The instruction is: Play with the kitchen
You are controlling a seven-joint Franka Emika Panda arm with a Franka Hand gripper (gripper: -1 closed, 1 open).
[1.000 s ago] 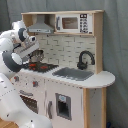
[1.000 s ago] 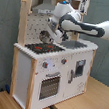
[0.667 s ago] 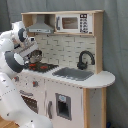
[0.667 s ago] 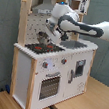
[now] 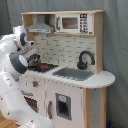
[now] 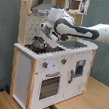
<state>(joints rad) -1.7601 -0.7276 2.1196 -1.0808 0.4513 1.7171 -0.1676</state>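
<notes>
No brand or lettering can be read anywhere on the kitchen (image 5: 70, 75); the microwave (image 5: 74, 23) panel shows only small marks you cannot make out.

You've got the kitchen standing on the wooden desk (image 6: 83, 103), filling most of both exterior views, hood (image 5: 41, 26) and microwave up top, white tiling (image 6: 30, 28) at the back.

Against a second ago, your arm has shifted only slightly: in the second exterior view the wrist has dipped a touch toward the stovetop (image 6: 41, 48), and the kitchen itself has not moved.

Now your arm (image 6: 92, 32) reaches in from the second exterior view's right, stretched almost level across the sink (image 5: 74, 73) side, elbow out, wrist bent downward. The claw (image 6: 42, 38) hangs low over the stovetop, just above a dark pan-like thing (image 6: 38, 44) sitting there. The claw is clenched. In the first exterior view the arm's white body fills the first exterior view's left, the claw tucked under the hood beside the red burner (image 5: 44, 65). The black faucet (image 5: 85, 59) stands well apart, at the far side of the sink.
</notes>
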